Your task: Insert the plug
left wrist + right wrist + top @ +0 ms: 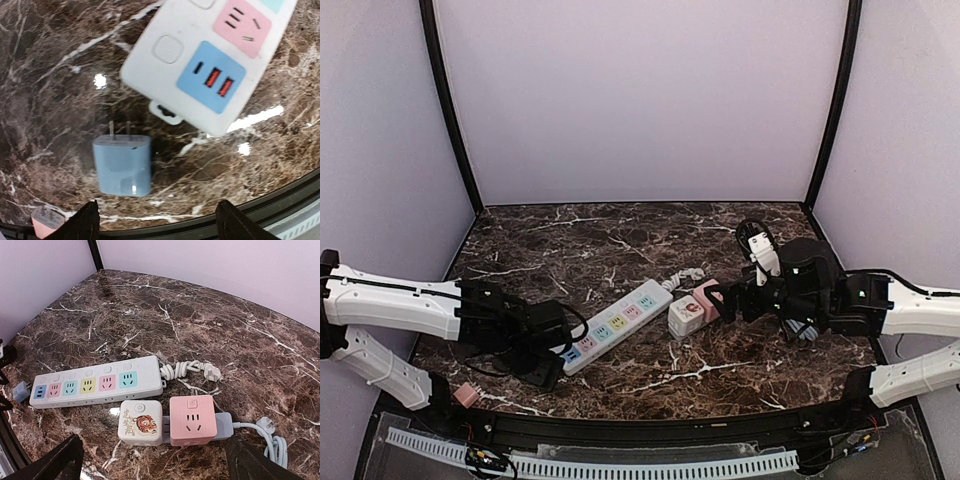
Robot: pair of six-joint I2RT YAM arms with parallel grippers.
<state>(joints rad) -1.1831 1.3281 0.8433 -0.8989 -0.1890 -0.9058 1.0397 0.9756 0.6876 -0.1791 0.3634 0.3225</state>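
Observation:
The plug [121, 165] is a small light-blue adapter lying flat on the marble, its two prongs pointing toward the near end of the white power strip [150, 70]. It also shows at the left edge of the right wrist view, plug [21, 391]. My left gripper [157, 227] is open, its dark fingertips [82, 222] just short of the plug, and nothing is between them. From above, the left gripper [558, 362] sits at the strip's [620, 322] blue end and hides the plug. My right gripper [725, 300] is open and empty, hovering by the cube sockets.
A white tiger-print cube [141, 422] and a pink cube socket [192, 421] sit on a grey strip [227, 422] with a white cable. The power strip's coiled cord [187, 370] lies behind them. A small pink adapter [467, 395] rests near the table's front left edge.

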